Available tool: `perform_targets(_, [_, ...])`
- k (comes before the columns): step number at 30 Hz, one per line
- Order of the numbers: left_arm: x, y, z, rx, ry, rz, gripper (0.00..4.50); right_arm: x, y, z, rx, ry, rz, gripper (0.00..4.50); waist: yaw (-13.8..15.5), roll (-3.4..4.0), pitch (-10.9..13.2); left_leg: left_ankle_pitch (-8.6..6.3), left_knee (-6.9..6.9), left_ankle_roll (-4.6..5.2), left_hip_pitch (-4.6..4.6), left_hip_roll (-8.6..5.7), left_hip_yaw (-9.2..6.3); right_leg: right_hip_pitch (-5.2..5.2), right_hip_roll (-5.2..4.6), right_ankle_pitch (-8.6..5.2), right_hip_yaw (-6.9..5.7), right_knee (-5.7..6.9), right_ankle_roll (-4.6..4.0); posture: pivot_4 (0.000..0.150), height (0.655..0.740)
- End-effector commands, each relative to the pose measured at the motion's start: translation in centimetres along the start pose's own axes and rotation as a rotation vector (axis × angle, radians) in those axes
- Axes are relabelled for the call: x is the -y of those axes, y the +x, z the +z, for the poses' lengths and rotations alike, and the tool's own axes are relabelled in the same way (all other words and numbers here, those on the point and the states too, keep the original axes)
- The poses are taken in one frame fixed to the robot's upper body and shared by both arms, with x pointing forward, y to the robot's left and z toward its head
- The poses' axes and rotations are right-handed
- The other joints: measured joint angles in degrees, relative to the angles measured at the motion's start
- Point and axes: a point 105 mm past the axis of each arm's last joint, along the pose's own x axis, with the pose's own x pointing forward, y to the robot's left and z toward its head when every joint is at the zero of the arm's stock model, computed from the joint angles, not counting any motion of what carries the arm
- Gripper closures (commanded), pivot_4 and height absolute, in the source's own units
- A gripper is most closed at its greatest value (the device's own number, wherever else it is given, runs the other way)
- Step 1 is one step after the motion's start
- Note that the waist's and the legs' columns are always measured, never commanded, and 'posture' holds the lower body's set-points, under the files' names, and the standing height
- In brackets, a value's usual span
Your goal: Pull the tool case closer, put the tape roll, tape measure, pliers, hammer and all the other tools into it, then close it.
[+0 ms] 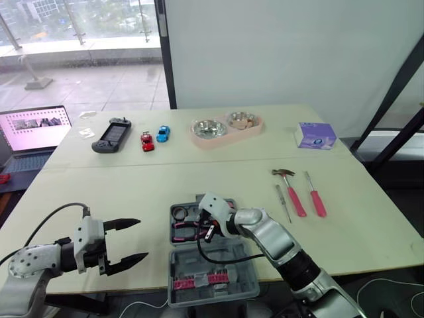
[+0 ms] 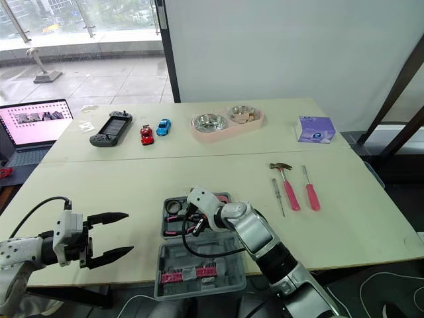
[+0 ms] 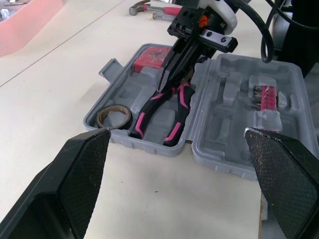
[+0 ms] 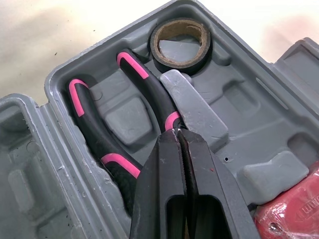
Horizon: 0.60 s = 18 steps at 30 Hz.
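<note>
The grey tool case (image 1: 228, 265) lies open at the table's front edge, its lid toward me holding pink bits (image 1: 199, 279). In its tray lie the tape roll (image 4: 180, 24), the red tape measure (image 4: 294, 214) and the black-and-pink pliers (image 4: 89, 129). My right gripper (image 4: 178, 132) is shut, its tips resting on the pliers' joint and covering their head. My left gripper (image 1: 142, 238) hovers open left of the case, with nothing between its fingers (image 3: 84, 164). The pink-handled hammer (image 1: 291, 189), a pink screwdriver (image 1: 317, 195) and a thin tool (image 1: 283, 202) lie to the right on the table.
At the table's back stand a pink double bowl (image 1: 225, 129), two toy cars (image 1: 154, 138), a game controller (image 1: 111, 136) and a purple tissue pack (image 1: 315, 136). A laptop (image 1: 33, 129) sits beyond the left edge.
</note>
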Motion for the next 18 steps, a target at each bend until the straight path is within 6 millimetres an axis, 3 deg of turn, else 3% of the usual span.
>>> perform_targets(1, [-0.3,-0.3,1.0,0.012,0.050,0.005,0.00,-1.7,1.3,-8.7,-0.317,0.131,0.051,4.42,0.0,0.04,-0.1,0.00,-0.01,0.00,0.00,0.00,0.00,0.00,0.00,0.00,0.00,-0.01,0.00,0.150,0.7233])
perform_targets(3, [-0.3,-0.3,1.0,0.011,0.050,0.004,0.00,-1.4,1.5,-7.2,-0.240,0.111,0.043,4.42,0.0,0.09,-0.2,-0.04,-0.02,-0.07,0.02,0.00,0.00,0.04,0.00,-0.01,0.00,-0.05,-0.01,0.150,0.7233])
perform_targets(6, [-0.4,-0.4,0.9,0.011,0.048,0.006,0.00,-0.7,1.0,-3.4,-0.055,0.054,0.036,4.42,-0.3,0.10,-0.2,-0.08,-0.04,-0.14,0.09,0.05,0.00,0.09,0.03,-0.03,0.00,-0.09,-0.05,0.150,0.7233])
perform_targets(10, [-0.4,-0.4,0.8,0.010,0.047,0.006,0.00,-0.2,0.3,-2.3,-0.023,0.033,0.032,4.42,-0.1,0.23,-0.1,-0.03,-0.08,-0.05,-0.02,0.07,0.00,-0.05,0.05,-0.04,0.00,-0.09,-0.07,0.150,0.7233])
perform_targets(13, [-0.4,-0.3,0.7,0.011,0.047,0.005,0.00,-0.3,-0.4,0.0,0.079,-0.030,0.042,4.42,0.0,0.23,0.0,-0.01,-0.08,-0.01,-0.14,0.06,0.00,-0.16,0.04,-0.04,-0.01,-0.11,-0.07,0.150,0.7233])
perform_targets(16, [-0.5,-0.3,0.6,0.010,0.048,0.008,0.00,-0.7,-2.1,3.8,0.310,-0.100,0.062,4.42,0.1,0.04,0.4,-0.01,-0.08,-0.02,-0.21,0.04,-0.02,-0.16,0.03,-0.04,-0.02,-0.17,-0.07,0.150,0.7233])
perform_targets(18, [-0.5,-0.2,0.5,0.011,0.050,0.013,0.00,-0.2,-3.2,5.1,0.389,-0.127,0.038,4.42,0.0,0.07,0.8,-0.01,-0.07,-0.02,-0.31,0.04,-0.02,-0.26,0.03,-0.03,-0.02,-0.17,-0.08,0.150,0.7233])
